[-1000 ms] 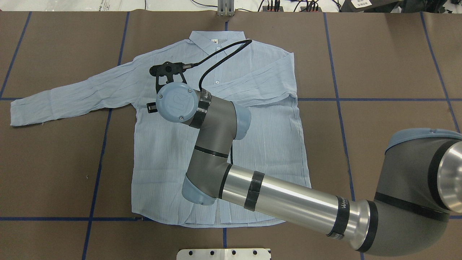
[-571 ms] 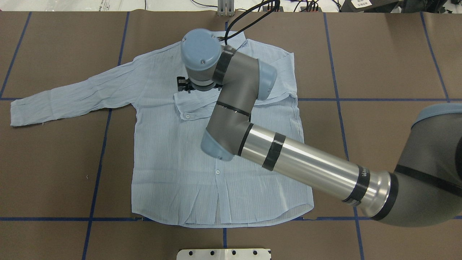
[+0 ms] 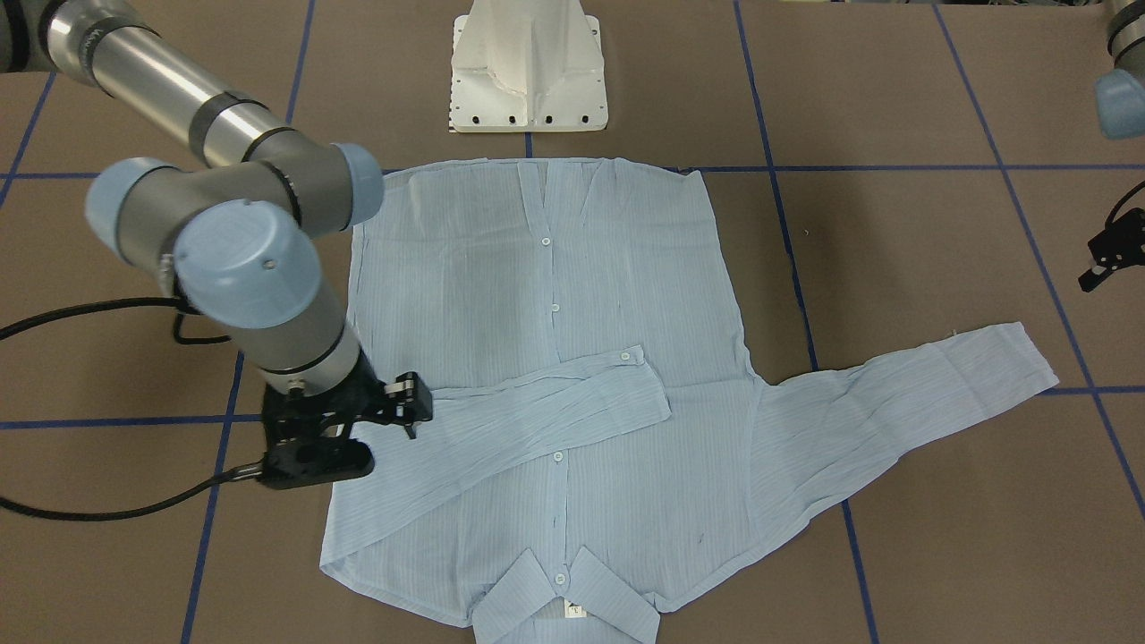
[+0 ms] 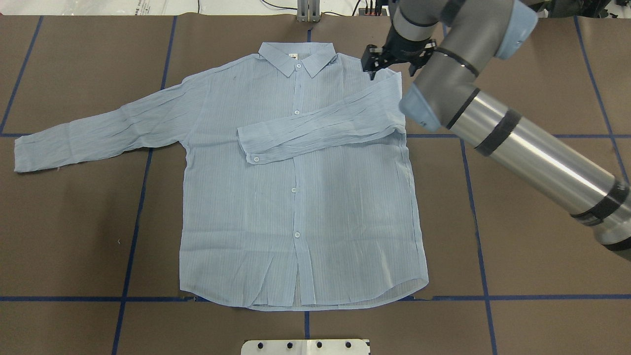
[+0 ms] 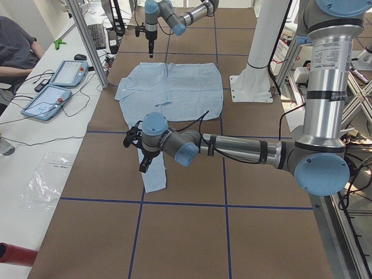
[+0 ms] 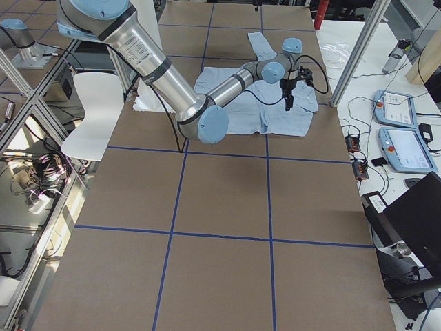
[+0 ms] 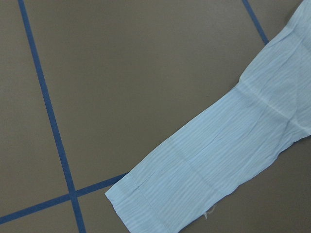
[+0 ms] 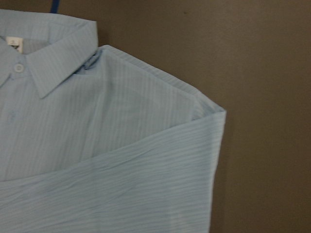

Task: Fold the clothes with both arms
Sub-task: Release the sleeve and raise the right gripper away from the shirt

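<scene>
One sleeve point(image 4: 320, 129) lay folded across the shirt point(image 4: 296, 212) in the middle of the bench point(image 4: 532, 236), and the right fingers point(image 4: 373, 63) at its one-o'clock shoulder, their gap like that of the left fingers point(image 3: 1105, 259) impossible to tell, might have snagged the cloth and undone that fold.

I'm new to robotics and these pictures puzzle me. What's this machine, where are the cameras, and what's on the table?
Two jointed robot arms work at a brown table. On it lies a light-blue striped shirt. One sleeve is folded across the chest; the other sleeve lies stretched out. The right gripper hovers near the shoulder, the left gripper near the outstretched cuff; neither holds anything. Two pictures look down on the table, two from its ends, two from wrist cameras.
</scene>
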Available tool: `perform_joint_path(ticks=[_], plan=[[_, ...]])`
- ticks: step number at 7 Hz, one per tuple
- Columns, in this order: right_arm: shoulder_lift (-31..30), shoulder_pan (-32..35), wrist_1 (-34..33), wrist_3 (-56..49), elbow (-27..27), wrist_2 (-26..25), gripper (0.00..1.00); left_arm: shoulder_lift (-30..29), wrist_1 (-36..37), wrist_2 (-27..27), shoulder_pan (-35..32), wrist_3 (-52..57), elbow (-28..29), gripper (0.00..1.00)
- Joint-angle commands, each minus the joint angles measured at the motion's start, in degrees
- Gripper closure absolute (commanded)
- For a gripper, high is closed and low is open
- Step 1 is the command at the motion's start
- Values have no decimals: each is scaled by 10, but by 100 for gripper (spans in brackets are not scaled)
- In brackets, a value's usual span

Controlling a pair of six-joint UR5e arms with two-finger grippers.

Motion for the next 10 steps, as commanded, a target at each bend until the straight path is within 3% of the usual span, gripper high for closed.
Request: perform_joint_path(ticks=[1,3,4,5,10], plan=[[-90,92,-7,-135,33,59,0,6,-179,65,51,-170,93,6],[-132,152,-8,-193,31,64,0,7,-254,99,89,-227,146,8],[-156,175,-6,-197,31,94,0,7,-272,105,98,-228,164,8],[-175,197,-4,-198,34,116,0,3,-271,112,107,-229,169,10],[-202,219,-2,-238,39,121,0,-8,-271,120,131,-230,195,18]])
